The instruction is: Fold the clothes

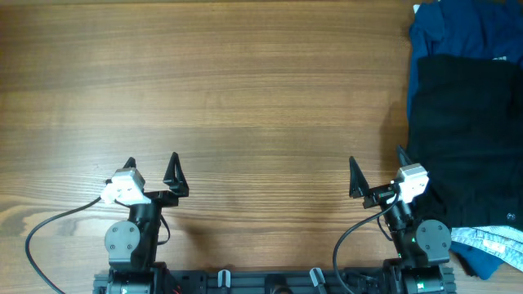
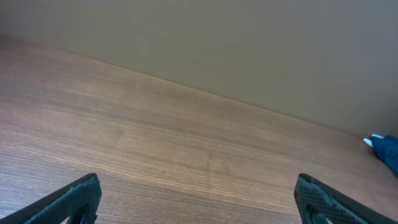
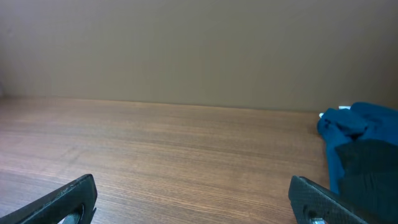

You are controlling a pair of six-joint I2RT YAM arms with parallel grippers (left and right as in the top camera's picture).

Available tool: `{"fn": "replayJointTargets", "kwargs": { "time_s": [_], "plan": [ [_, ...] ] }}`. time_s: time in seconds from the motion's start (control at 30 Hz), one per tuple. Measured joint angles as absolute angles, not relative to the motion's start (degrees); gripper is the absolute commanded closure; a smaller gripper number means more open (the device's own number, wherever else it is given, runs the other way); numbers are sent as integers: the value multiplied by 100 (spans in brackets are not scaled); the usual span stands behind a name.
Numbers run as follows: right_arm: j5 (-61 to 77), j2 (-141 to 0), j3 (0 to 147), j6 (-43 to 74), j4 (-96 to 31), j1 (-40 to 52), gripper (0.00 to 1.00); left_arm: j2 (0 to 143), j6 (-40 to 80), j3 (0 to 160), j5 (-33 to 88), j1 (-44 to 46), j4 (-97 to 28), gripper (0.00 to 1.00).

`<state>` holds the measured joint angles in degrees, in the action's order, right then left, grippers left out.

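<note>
A pile of clothes lies at the table's right edge: a black garment [image 1: 466, 139] on top, a blue garment [image 1: 458, 28] behind it at the far right corner, and a light blue patterned piece [image 1: 490, 241] near the front right. The blue garment also shows in the right wrist view [image 3: 357, 124] and barely in the left wrist view [image 2: 387, 148]. My left gripper [image 1: 153, 173] is open and empty near the front left. My right gripper [image 1: 377, 173] is open and empty near the front, just left of the black garment.
The wooden table [image 1: 245, 98] spreads between and beyond both arms. A plain wall runs behind its far edge [image 3: 186, 50]. Black cables trail from each gripper to the front edge.
</note>
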<state>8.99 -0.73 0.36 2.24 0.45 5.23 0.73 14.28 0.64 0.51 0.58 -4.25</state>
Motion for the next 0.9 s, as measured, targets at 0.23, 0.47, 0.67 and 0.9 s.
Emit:
{"fn": "replayJointTargets", "kwargs": {
  "time_s": [0.23, 0.47, 0.67, 0.9],
  "plan": [
    [878, -263, 36, -1094, 43, 327, 0, 73, 1426, 64, 51, 58, -425, 0],
    [878, -263, 36, -1297, 43, 327, 0, 73, 1426, 64, 51, 58, -425, 0],
    [878, -263, 36, -1319, 43, 327, 0, 73, 1428, 64, 51, 58, -425, 0],
    [878, -263, 36, -1319, 43, 327, 0, 73, 1428, 64, 51, 58, -425, 0]
  ]
}}
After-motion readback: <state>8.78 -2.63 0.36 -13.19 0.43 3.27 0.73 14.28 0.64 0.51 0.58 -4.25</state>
